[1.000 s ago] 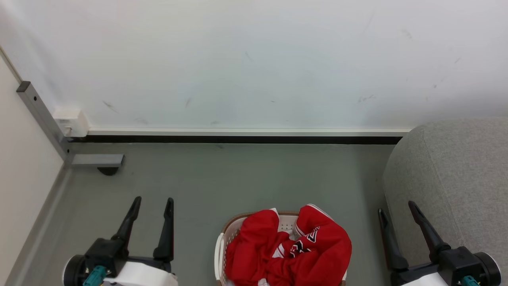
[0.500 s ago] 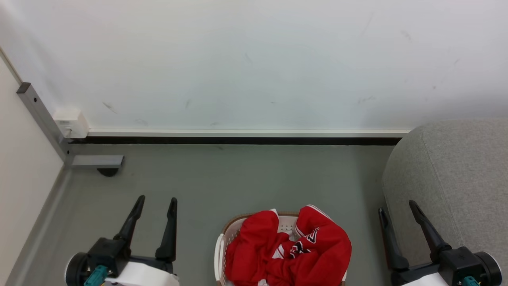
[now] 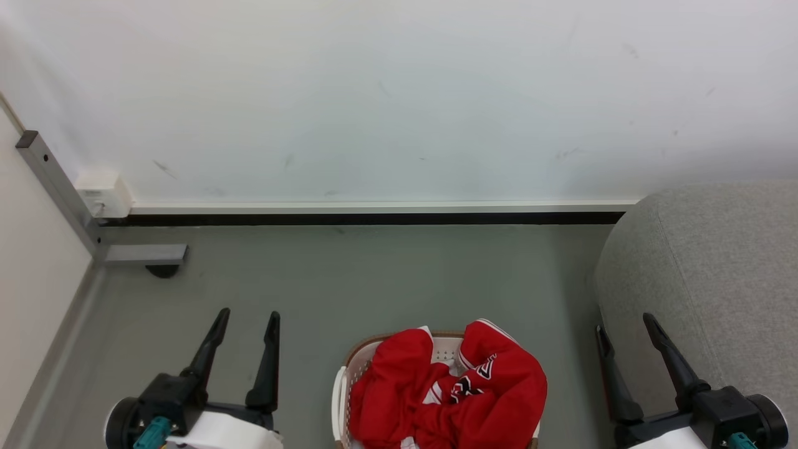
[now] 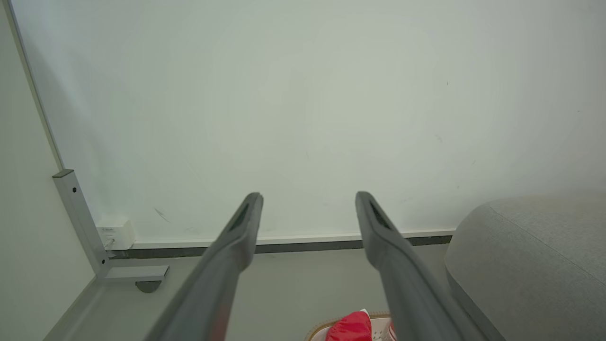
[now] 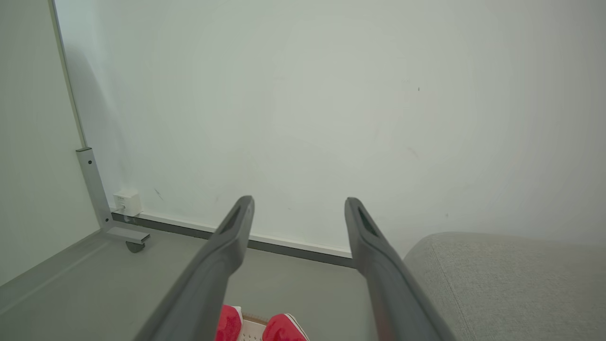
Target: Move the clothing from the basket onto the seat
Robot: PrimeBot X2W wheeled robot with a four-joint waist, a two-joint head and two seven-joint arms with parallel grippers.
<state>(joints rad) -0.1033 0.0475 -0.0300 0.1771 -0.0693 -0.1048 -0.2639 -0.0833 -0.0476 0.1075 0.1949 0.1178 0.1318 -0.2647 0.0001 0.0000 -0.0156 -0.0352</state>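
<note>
No words or numbers can be read here. The red clothing (image 3: 449, 393) has black-and-white letters (image 3: 466, 386) on it, but the cloth is all bunched up, so they cannot be made out. In the left wrist view, the little white box (image 4: 115, 231) has some tiny dark print, too small to read.

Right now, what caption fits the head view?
Red clothing fills the basket between the open left end effector and right end effector, grey seat alongside.
</note>
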